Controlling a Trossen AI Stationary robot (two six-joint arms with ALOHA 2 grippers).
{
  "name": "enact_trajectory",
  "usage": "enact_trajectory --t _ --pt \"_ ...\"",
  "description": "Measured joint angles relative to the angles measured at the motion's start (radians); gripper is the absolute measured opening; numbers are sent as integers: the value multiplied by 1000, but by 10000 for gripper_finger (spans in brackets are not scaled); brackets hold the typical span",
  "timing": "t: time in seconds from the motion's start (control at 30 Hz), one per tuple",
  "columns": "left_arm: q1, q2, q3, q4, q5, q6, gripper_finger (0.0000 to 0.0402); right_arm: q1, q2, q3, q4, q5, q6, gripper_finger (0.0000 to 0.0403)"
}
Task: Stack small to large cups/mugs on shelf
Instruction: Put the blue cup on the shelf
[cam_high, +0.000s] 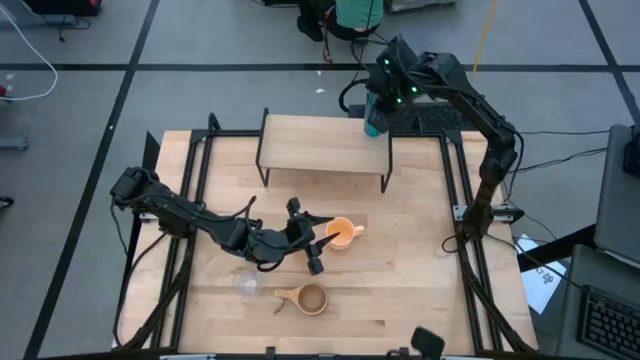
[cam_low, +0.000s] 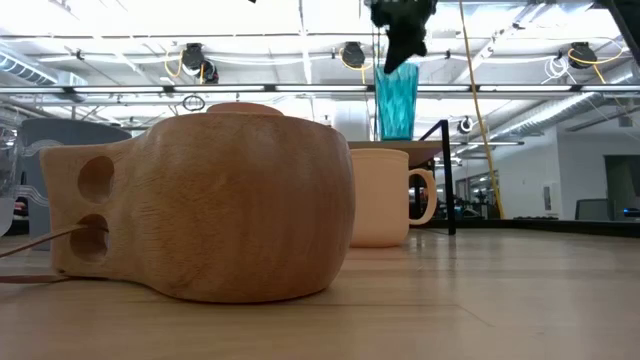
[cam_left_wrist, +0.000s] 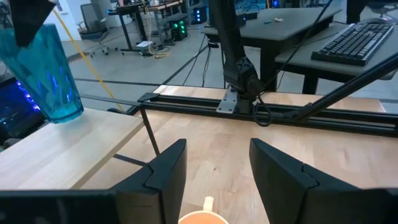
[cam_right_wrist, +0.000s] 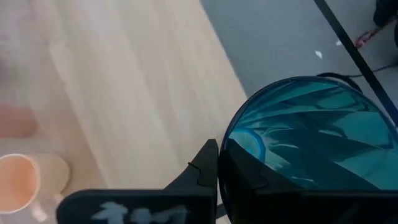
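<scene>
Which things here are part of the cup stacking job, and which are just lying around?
Part of the job:
- teal tumbler, held by the right tool at the shelf's corner
- shelf
- orange mug, in front of the left tool
- wooden cup
- clear glass

Just lying about:
- keyboard on a desk behind
- cables on the floor

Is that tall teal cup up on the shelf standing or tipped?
Standing upright: the teal tumbler rests base-down on the shelf, mouth up, its rim pinched by the right gripper.

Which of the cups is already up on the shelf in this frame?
Only the teal tumbler, at the shelf's far right corner, gripped by the right hand. The orange mug, wooden cup and clear glass sit on the table.
</scene>
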Motion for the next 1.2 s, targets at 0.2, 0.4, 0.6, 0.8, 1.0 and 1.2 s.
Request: enact_trajectory --t 0.2,0.4,0.6,0.8,1.0,1.2 --pt "-1 0 0 0 0 0 168 -43 19 0 -1 -12 -20 3" --pt "-1 0 0 0 1 12 170 -62 17 0 -1 -72 -32 3" --pt "-1 0 0 -1 1 17 170 -67 17 0 21 -78 -40 3" --pt "-1 0 0 -1 1 17 170 -67 17 0 27 -78 -40 4" --pt "-1 0 0 -1 2 17 170 -67 17 0 27 -79 -34 4" --pt "-1 0 0 0 2 17 170 -64 18 -9 34 -79 -32 4"
